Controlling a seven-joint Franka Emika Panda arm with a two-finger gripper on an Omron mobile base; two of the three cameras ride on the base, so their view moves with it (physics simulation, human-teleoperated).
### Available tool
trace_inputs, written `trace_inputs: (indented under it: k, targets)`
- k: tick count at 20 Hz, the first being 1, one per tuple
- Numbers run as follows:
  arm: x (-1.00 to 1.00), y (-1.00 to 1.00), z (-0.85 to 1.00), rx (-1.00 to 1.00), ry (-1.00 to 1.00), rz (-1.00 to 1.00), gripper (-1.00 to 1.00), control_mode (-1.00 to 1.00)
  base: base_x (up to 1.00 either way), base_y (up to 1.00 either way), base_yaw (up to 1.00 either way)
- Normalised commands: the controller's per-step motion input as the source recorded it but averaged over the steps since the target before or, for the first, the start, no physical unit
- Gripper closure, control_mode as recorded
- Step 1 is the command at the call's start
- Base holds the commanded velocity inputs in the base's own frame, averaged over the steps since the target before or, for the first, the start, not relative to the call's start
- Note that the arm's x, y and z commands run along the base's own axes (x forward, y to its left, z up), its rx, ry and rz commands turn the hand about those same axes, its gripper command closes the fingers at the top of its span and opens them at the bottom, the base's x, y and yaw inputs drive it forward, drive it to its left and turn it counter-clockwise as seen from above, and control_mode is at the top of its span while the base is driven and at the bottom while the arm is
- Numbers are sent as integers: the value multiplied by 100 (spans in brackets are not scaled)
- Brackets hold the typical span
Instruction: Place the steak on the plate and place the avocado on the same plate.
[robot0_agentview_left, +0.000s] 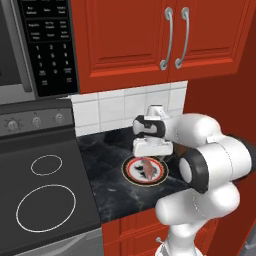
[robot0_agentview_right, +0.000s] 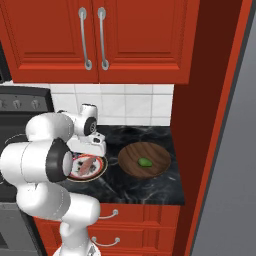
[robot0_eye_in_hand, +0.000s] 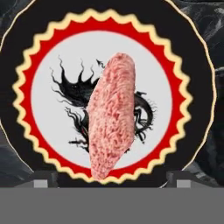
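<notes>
Left base view shows the white arm reaching from the lower right over the dark marble bench (robot0_agentview_left: 107, 195). Its gripper (robot0_agentview_left: 150, 156) hangs just above the plate (robot0_agentview_left: 131, 172), which lies flat on the bench to the right of the black stove (robot0_agentview_left: 45, 190). The steak (robot0_agentview_left: 147, 167) lies on the white face of the plate, under the hand. From this side I cannot tell how the jaws stand, because the hand body hides them. Behind the bench there is a white tiled wall (robot0_agentview_left: 105, 107), and red cabinets (robot0_agentview_left: 150, 35) hang above it.

Right base view shows the same hand from the other side, with the gripper (robot0_agentview_right: 90, 152) over the plate (robot0_agentview_right: 100, 169). The steak (robot0_agentview_right: 86, 165) rests on the plate as a pinkish strip. Just beside the plate, to its right and apart from it, stands a round brown bowl (robot0_agentview_right: 155, 150), and the avocado (robot0_agentview_right: 145, 162) lies inside this bowl, near its middle.

Hand view looks straight down on the plate (robot0_eye_in_hand: 26, 65), with its dark rim, red zigzag ring and black pattern in the centre. The steak (robot0_eye_in_hand: 113, 116) lies across the middle, over the pattern, with one end reaching the red ring. The two dark fingertips (robot0_eye_in_hand: 43, 179) stand at the bottom corners, so the jaws are spread wide, on each side of the steak end and not touching it.
</notes>
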Motion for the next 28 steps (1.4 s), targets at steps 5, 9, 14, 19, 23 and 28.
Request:
trace_inputs:
  k: [5, 9, 14, 19, 23, 28]
  targets:
    - [-47, -34, 25, 0, -19, 0, -100, -100, 0, 0, 0]
    - [-28, -53, 43, 0, -15, 0, -100, -100, 0, 0, 0]
    - [-4, -59, 71, 0, -11, 0, -100, -100, 0, 0, 0]
    - [-8, -60, 76, 0, -14, 0, -100, -100, 0, 0, 0]
    - [1, -76, 25, 0, -2, -6, -100, -100, 0, 0, 0]
    - [34, -51, -4, 0, 6, -9, -100, -100, 0, 0, 0]
